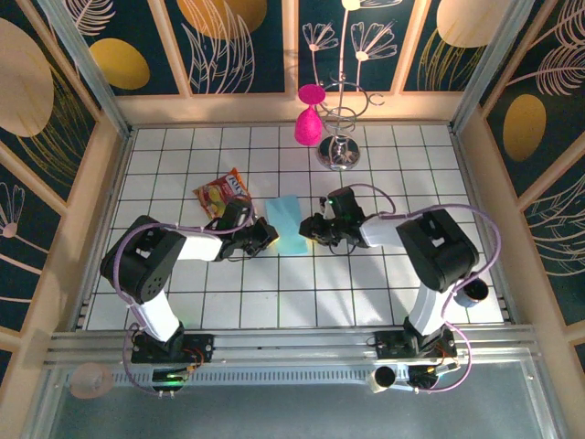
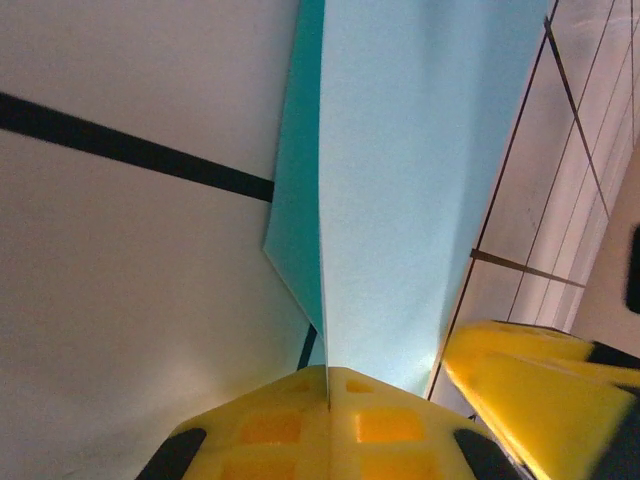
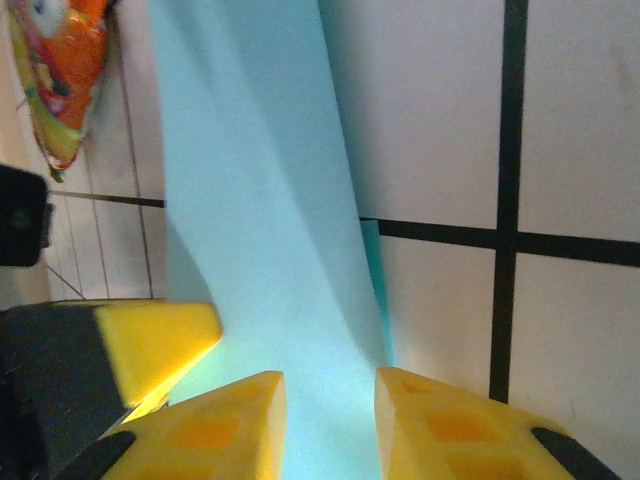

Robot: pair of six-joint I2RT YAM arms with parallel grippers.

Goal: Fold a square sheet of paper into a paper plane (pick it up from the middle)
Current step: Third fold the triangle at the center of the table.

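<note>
Pale-blue paper sheet (image 1: pixel 287 222), apparently folded lengthwise

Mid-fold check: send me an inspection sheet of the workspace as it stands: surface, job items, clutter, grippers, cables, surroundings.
Surface: white tiled tabletop with black grid lines; no spills seen.
Job's things: light-blue paper sheet, partly folded, a darker layer showing under one edge, spanning between the two grippers.
Clutter: red-and-yellow snack packet left of the paper, apart from it; pink vase-shaped object beside a chrome wire stand at the back.
Grippers: left gripper shut on the paper's edge; right gripper open, one finger on either side of the paper.
Cables: purple cables looped along both arms, away from the paper.
Surroundings: wood-framed walls with floral panels; nothing seen intruding.
</note>
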